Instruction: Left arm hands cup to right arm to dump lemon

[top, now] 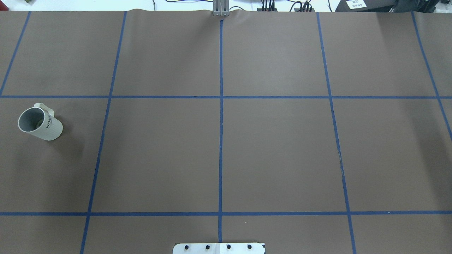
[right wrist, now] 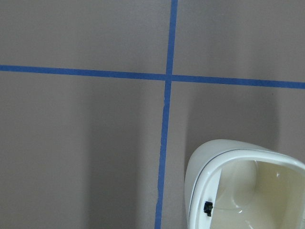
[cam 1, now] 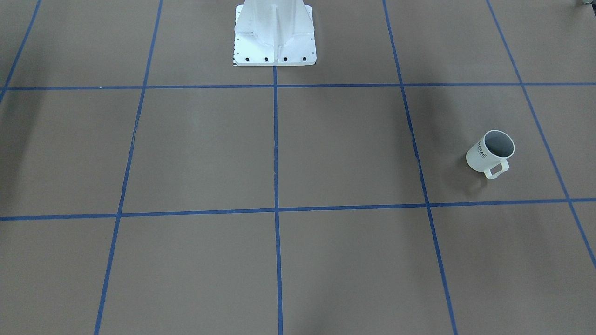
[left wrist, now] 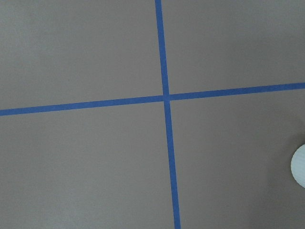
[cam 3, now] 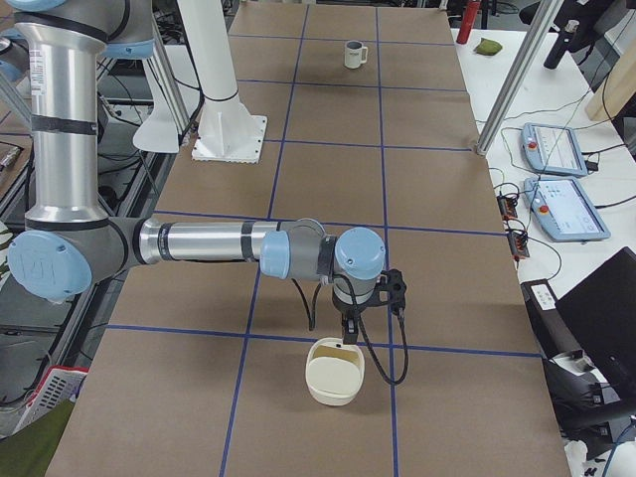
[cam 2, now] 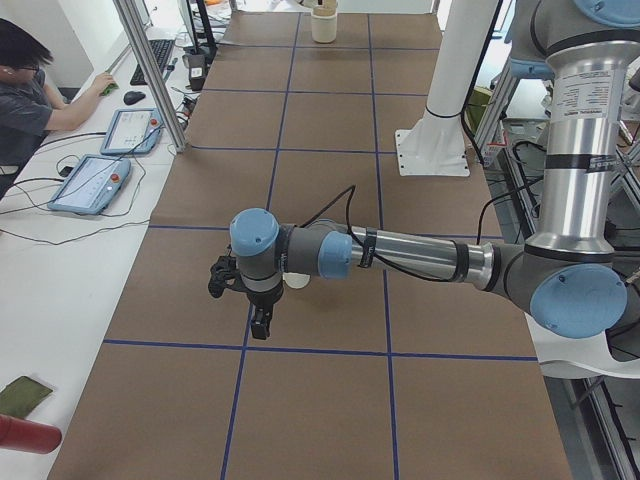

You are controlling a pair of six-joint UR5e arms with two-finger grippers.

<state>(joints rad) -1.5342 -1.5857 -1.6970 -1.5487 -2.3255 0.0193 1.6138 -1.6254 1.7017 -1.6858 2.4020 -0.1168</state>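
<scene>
Out on the robot's left side of the table [cam 1: 205, 153], front-facing view first: the cup [cam 1: 481, 157] stands upright and alone, handle turned toward the operators. It's grey inside with no lemon to be seen, though it may lie low in the cup; I can't tell. No arm in shot, just the white pedestal [cam 1: 274, 32].

Overhead now: same story, cup [top: 44, 126] far left, handle away from the robot. I'd say that leaves wall and rim free for a grasp from the robot's side. Placed there, it suits the left arm's reach, hence the hand-over.

Left-end view: the left arm [cam 2: 420, 255] stretches over the table, left fingers [cam 2: 260, 322] pointing down. Spread or pinched, I cannot tell. A sliver of white peeks from behind the wrist, likely the cup.

Right-end view: the right arm [cam 3: 199, 241] mirrors it, right fingers [cam 3: 349, 326] hanging just above a cream bowl [cam 3: 335, 373]. Their state, again, cannot be told. The cup sits well apart at the far end, and that bowl looks like the dumping spot.

Left wrist camera: blue tape lines [left wrist: 164, 98] crossing, a white curve at the right edge.

Right wrist camera: the bowl's rim at the bottom, no lemon in the part that shows. The cup stands free, so the pick-up is not yet done.
</scene>
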